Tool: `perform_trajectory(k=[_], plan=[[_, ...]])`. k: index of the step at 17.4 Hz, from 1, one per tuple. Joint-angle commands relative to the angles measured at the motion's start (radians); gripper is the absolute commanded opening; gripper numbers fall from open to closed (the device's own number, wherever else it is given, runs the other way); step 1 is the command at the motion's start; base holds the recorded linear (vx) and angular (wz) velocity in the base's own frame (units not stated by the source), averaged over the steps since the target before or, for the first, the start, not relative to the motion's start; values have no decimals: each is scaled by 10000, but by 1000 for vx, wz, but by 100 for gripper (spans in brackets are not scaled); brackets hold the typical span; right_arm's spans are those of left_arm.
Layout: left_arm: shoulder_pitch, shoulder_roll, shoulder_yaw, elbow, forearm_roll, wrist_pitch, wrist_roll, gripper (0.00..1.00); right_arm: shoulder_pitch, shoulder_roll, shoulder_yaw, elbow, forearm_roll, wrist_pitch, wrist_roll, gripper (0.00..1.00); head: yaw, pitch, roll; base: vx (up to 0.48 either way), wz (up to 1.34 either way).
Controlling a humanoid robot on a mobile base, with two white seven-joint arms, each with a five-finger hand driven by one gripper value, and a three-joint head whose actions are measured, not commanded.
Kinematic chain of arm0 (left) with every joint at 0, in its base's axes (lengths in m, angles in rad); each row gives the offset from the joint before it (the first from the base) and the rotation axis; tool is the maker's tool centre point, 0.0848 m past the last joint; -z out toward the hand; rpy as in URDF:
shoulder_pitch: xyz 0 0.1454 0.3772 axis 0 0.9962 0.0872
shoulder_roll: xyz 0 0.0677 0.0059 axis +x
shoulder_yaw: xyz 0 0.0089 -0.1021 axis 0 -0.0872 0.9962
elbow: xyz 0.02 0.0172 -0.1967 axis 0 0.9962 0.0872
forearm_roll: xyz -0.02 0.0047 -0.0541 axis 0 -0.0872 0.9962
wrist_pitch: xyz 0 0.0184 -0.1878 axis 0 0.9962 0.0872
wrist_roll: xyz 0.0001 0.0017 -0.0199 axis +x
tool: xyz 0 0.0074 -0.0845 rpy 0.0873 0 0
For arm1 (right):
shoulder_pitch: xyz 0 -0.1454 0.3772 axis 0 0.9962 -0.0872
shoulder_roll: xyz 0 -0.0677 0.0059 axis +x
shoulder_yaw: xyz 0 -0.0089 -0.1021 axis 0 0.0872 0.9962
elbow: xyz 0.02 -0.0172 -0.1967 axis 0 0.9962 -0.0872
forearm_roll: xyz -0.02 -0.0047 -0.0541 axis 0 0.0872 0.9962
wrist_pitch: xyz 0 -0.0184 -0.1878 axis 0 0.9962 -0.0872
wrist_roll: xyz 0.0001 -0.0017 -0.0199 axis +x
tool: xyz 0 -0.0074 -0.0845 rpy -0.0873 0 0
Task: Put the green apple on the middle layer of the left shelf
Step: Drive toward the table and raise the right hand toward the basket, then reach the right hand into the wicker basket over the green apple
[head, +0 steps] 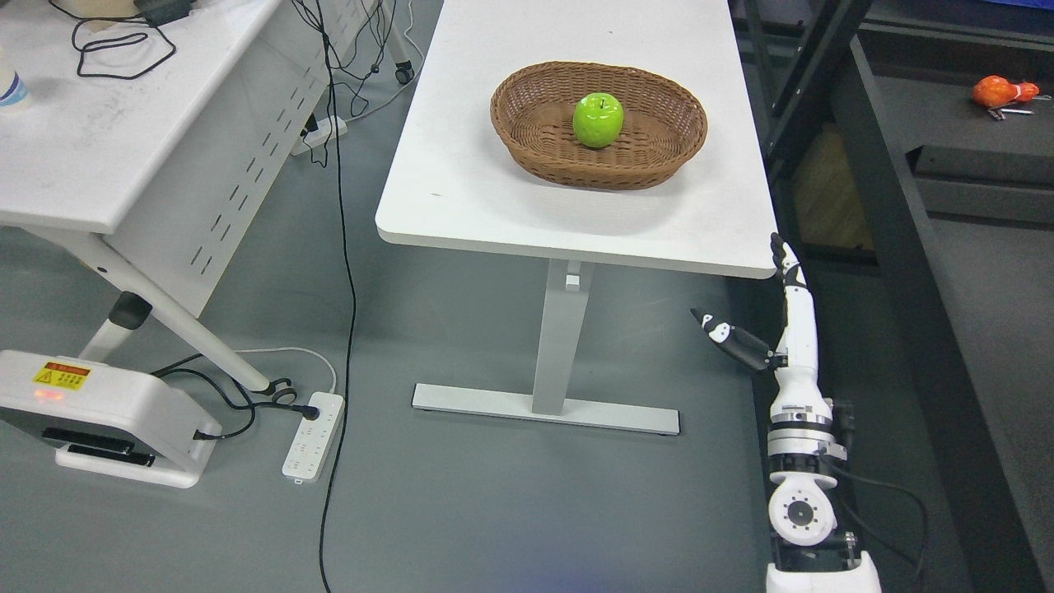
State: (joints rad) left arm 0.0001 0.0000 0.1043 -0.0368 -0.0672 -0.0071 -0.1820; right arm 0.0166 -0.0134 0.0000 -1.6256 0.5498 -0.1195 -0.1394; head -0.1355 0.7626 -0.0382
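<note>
A: What's cut off or hidden?
B: Right arm point(803, 461) runs off the bottom edge below the right hand point(782, 329). Apple's point(598, 120) underside sits on the basket floor, up-left of the hand.
A: Anything unreadable?
B: Orange object point(1000, 91) far up-right, too small to identify. Warning label point(61, 376) on the white device far left, print illegible. Bottle point(11, 86) clipped by the left edge.

A glossy green apple point(598, 120) sits upright, stem up, in the middle of the brown wicker basket point(527, 148).
</note>
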Motion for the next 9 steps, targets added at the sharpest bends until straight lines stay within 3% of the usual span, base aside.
perform_trajectory(k=[1,3,9], plan=[[-215,175,0,0,-3,-5,-6,100,110,-402,246,-585,3584,-184,-94,100,0,0,0,171,27],[-215,175,0,0,-2,-5,-6,100,95,-449,170,-938,3568,-750,-79,100,0,0,0,184,45],[-215,175,0,0,-3,-5,-6,100,-579,-740,169,-955,2711,-814,670,100,0,0,0,233,133]])
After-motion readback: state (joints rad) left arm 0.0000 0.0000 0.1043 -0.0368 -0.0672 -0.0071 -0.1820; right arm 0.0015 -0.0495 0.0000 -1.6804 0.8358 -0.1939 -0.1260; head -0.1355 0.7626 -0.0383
